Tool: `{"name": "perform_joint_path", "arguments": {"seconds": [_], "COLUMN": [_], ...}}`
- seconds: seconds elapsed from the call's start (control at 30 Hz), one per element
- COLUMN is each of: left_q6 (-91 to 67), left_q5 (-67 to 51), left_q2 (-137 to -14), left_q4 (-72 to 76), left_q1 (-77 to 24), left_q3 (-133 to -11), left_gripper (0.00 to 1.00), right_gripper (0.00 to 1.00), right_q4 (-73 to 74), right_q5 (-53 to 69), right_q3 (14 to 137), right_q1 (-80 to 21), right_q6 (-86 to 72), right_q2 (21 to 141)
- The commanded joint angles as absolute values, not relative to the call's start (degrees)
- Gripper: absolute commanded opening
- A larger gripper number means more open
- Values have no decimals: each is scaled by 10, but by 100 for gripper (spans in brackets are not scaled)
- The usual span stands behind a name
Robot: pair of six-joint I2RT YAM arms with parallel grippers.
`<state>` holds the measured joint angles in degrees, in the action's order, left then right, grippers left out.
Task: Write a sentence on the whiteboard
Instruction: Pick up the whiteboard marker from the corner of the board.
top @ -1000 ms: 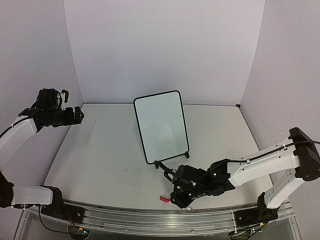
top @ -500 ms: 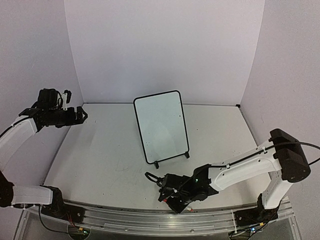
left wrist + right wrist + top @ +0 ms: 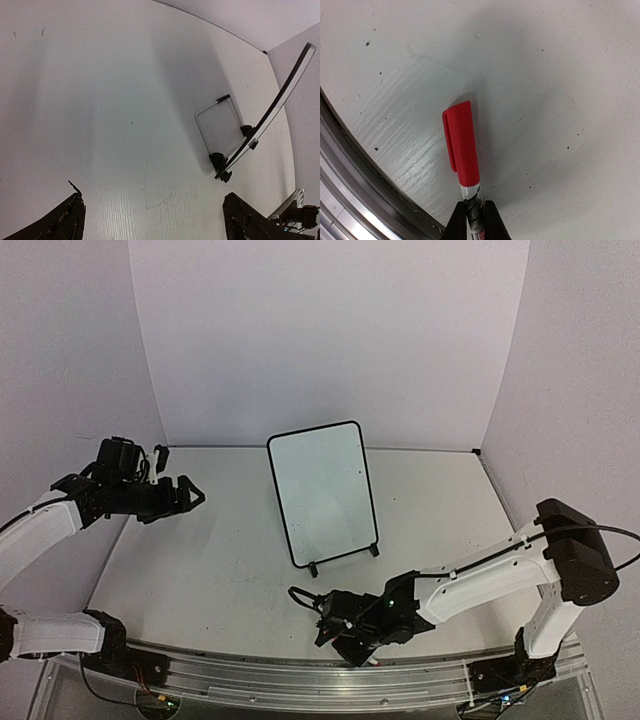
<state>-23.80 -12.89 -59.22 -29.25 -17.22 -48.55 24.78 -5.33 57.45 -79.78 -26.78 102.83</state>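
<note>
The whiteboard point(image 3: 322, 492) stands upright on its two black feet mid-table, its face blank, with no sentence in view on it. The left wrist view catches it edge-on point(image 3: 282, 95), with its rear prop point(image 3: 220, 127) behind. A marker with a red cap point(image 3: 461, 142) lies on the table by the near edge. My right gripper point(image 3: 335, 625) is low over the table, in front of the board. In the wrist view that gripper point(image 3: 473, 210) is shut on the marker's clear barrel just below the cap. My left gripper point(image 3: 185, 495) hovers open and empty left of the board; its dark fingertips point(image 3: 67, 222) frame bare table.
A metal rail point(image 3: 300, 675) runs along the table's near edge, close to the marker point(image 3: 350, 165). White walls enclose the back and both sides. The tabletop point(image 3: 125, 100) is white, with faint scuffs.
My right gripper moved left to the marker and closed on its barrel. My left arm swung right and forward, toward the board, still open.
</note>
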Motion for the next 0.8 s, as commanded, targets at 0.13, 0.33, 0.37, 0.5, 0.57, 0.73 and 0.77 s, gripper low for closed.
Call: {"name": "perform_joint_path", "arguments": {"seconds": [0.13, 0.33, 0.37, 0.5, 0.57, 0.73, 0.77], "left_q6": [-342, -418, -424, -430, -427, -430, -431], "left_q5": [-249, -312, -314, -333, -340, -366, -367], "left_q2": [-535, -500, -500, -528, -553, -630, -643], "left_q4": [-241, -167, -162, -138, -124, -70, -64], "left_q1": [-207, -281, -299, -365, -395, -469, -479], "left_q3": [-401, -338, -335, -341, -348, -373, -379], "left_gripper": [93, 92, 92, 93, 93, 94, 94], "right_gripper": [0, 0, 0, 0, 0, 0, 0], "right_q4": [234, 214, 211, 209, 206, 203, 202], "right_q5": [-108, -129, -128, -133, -131, -120, -119], "right_q3": [592, 627, 634, 667, 684, 717, 720], "right_q1": [-802, -801, -800, -800, -799, -795, -794], "right_q6": [-274, -235, -225, -195, -176, -137, -131], "right_q2": [985, 960, 961, 971, 975, 982, 982]}}
